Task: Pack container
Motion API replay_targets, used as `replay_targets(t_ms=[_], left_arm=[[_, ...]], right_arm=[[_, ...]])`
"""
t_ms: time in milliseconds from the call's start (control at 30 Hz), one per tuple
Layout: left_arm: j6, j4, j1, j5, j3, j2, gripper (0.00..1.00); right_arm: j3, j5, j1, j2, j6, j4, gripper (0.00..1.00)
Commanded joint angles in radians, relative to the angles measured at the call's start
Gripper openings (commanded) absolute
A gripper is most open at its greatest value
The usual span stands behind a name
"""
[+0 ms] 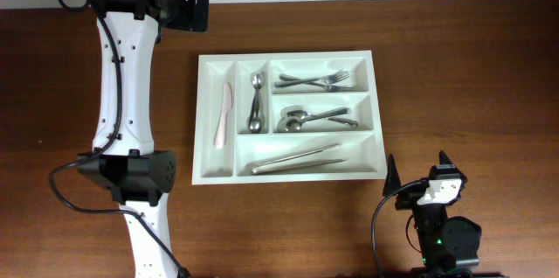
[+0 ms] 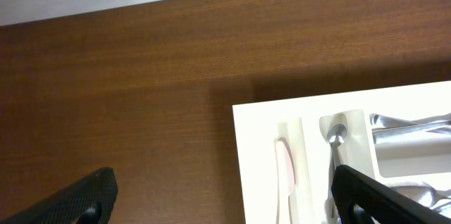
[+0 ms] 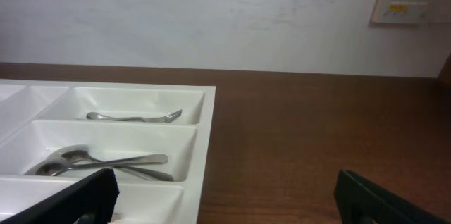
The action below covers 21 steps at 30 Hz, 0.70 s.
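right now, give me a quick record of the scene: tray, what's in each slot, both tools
tray: white, five slots, on table
left narrow slot: one pale knife
second narrow slot: small spoons
top wide slot: forks
middle wide slot: big spoons
bottom wide slot: long metal utensils
left tool: open, empty, beyond tray's far-left corner
right tool: open, empty, by tray's near-right corner

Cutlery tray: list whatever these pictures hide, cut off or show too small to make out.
- Left wrist view: the tray is cut off by the right and bottom edges; the wide compartments barely show.
- Right wrist view: the left and bottom edges cut it off; its near compartment barely shows.
- Overhead: the piled spoons overlap, too small to count.
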Motion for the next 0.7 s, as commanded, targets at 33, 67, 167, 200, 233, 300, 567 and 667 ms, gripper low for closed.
replay_targets(t_ms=[33, 67, 167, 200, 233, 300, 567, 667], left_arm=[[-0.007, -0.001, 0.002, -0.004, 0.017, -0.008, 0.99], [-0.007, -0.001, 0.002, -0.004, 0.017, -0.008, 0.99], [-0.007, -0.001, 0.002, -0.004, 0.017, -0.008, 0.99], [-0.006, -0.001, 0.002, -0.004, 0.017, -0.008, 0.99], [-0.006, -0.001, 0.002, -0.004, 0.017, -0.008, 0.99], [-0.006, -0.001, 0.002, -0.004, 0.017, -0.008, 0.99], [-0.006, -0.001, 0.016, -0.001, 0.017, 0.005, 0.99], [-0.006, -0.001, 0.003, -0.001, 0.017, -0.026, 0.99]], right_arm=[[-0.011, 0.018, 0.006, -0.012, 0.002, 0.002, 0.99], [-0.011, 0.019, 0.006, -0.012, 0.002, 0.002, 0.99], [-0.011, 0.019, 0.006, -0.012, 0.002, 0.002, 0.99], [-0.011, 0.018, 0.006, -0.011, 0.002, 0.002, 0.99], [-0.011, 0.018, 0.006, -0.011, 0.002, 0.002, 0.99], [-0.011, 0.019, 0.006, -0.011, 0.002, 0.002, 0.99], [-0.011, 0.018, 0.006, -0.011, 0.002, 0.002, 0.99], [-0.011, 0.018, 0.006, -0.011, 0.002, 0.002, 0.99]])
